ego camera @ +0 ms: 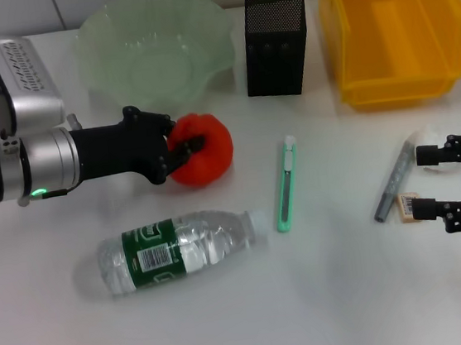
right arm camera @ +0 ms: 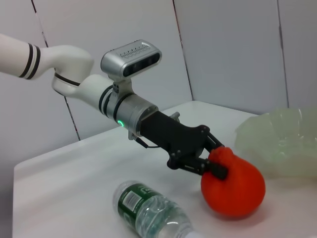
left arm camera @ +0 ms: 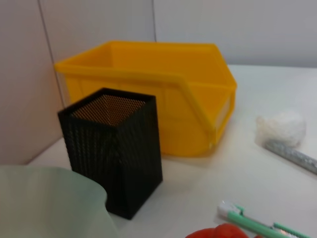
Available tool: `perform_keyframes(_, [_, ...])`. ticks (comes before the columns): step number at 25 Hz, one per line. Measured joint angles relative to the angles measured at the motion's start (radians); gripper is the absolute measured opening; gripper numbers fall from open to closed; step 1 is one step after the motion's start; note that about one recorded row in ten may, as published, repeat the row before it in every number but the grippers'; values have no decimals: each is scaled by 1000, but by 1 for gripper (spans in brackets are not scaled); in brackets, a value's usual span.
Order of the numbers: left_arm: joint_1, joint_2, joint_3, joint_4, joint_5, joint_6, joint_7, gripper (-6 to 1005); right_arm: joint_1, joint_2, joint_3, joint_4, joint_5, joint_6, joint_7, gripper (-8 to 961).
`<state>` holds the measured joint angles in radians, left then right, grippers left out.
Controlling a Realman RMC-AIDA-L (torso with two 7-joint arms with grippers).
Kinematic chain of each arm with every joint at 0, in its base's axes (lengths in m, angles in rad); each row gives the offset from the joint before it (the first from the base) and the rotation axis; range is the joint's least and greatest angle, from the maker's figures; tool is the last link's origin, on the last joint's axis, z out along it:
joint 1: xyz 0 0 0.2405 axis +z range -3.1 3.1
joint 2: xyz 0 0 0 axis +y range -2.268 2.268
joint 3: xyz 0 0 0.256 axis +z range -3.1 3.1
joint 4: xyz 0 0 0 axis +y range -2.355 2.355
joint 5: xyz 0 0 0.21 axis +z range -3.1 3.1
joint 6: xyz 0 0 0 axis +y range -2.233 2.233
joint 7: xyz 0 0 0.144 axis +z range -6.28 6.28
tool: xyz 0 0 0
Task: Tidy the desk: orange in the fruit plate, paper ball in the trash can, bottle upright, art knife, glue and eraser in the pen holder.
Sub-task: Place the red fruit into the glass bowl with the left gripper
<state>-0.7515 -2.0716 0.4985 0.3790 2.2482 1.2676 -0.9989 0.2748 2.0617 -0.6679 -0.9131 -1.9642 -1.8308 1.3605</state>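
Observation:
On the white desk, my left gripper is shut on the left side of the orange, just in front of the pale green fruit plate. The right wrist view shows this grip on the orange. The bottle lies on its side. The art knife lies in the middle. The glue, eraser and paper ball lie by my open right gripper. The pen holder and yellow trash can stand at the back.
The left wrist view shows the pen holder in front of the trash can, with the paper ball, glue and art knife on the desk. A wall runs behind the desk.

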Motion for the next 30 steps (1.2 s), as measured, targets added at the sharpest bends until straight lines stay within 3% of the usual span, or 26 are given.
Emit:
perform_keyframes(5, [18,2,-5,56,-58,76,-12,217,1,2,1,4,0,0,0,779])
perform_keyframes(12, [83,4,-1,257,-231,268,-146,155,1,5,-5,5,0,1,0,776])
perform_keyframes(16, [92,4,0,305,-302,275,-209,125,1,12,-7,5,1,1,-5,775])
perform_keyframes(20, [68,0,9,301,-318,217,-223,98,1,14,-8,7,1,1,-7,773])
perform_keyframes(23, [44,-4,59,290,-323,99,-250,88,2,14,-9,17,1,1,-8,772])
perform_keyframes(30, [12,-5,284,264,-421,-232,-334,63,3,13,-9,28,1,1,-11,770])
